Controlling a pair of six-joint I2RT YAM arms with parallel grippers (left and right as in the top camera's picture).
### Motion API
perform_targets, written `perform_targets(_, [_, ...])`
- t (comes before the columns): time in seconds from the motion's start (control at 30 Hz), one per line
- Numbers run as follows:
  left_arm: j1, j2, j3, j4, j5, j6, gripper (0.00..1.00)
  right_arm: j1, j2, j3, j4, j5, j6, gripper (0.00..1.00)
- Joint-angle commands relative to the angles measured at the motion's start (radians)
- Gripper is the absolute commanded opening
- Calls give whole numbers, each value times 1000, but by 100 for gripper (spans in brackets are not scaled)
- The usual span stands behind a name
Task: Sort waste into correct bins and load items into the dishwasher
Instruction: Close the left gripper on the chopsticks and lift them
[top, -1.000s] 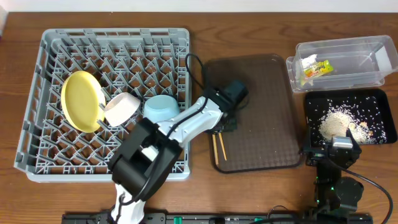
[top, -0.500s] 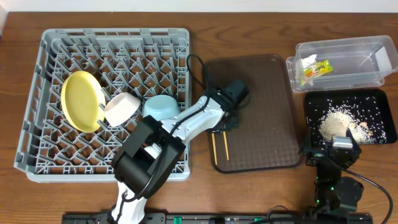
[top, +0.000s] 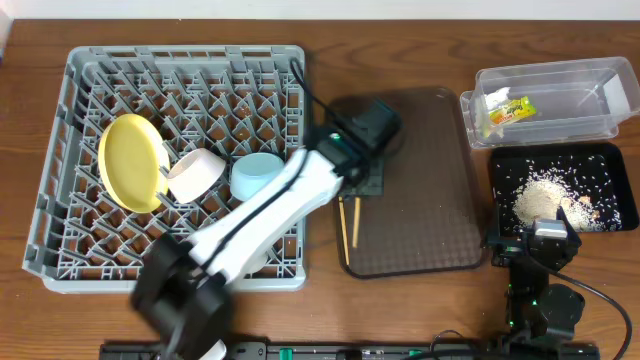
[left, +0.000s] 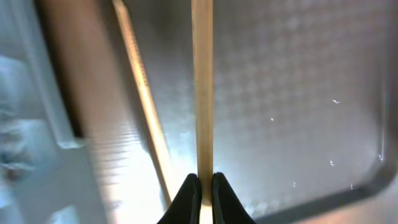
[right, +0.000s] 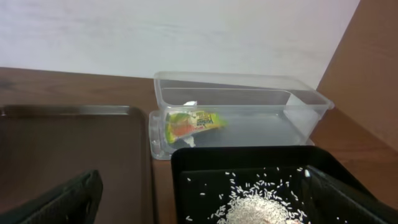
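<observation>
My left gripper (left: 201, 186) is shut on one wooden chopstick (left: 202, 93), which runs straight ahead over the brown serving tray (top: 420, 180). The second chopstick (left: 142, 99) lies slanted beside it on that tray. From overhead, the left gripper (top: 358, 190) is at the tray's left edge, with both chopsticks (top: 346, 235) just in front of it. The grey dish rack (top: 185, 52) holds the yellow plate (top: 133, 162), white bowl (top: 195, 172) and light-blue bowl (top: 255, 172). My right gripper (right: 205, 205) stands open and empty near the black tray (right: 186, 155).
The clear tub (top: 560, 100) at the back right holds the green-and-yellow wrapper (top: 505, 110). The black tray (top: 600, 160) in front of it holds scattered rice (top: 545, 195). The right arm (top: 540, 240) is parked at the table's front right corner.
The left gripper has closed on one chopstick. The left arm has swung, blurred by motion, its near part moving left. The gripped chopstick has shifted slightly on the tray.
</observation>
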Motion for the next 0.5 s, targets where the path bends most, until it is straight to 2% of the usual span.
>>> perform_targets(0.0, [23, -72, 13, -80, -178, 155, 6, -13, -6, -4, -1, -1, 10, 99])
perform_targets(0.13, [79, -87, 10, -173, -285, 223, 6, -13, -6, -4, -1, -1, 10, 99])
perform_targets(0.3, [167, -54, -39, -158, -278, 222, 6, -13, -6, -4, -1, -1, 10, 99])
perform_targets(0.47, [232, -5, -48, -108, -195, 205, 6, -13, -6, -4, -1, -1, 10, 99])
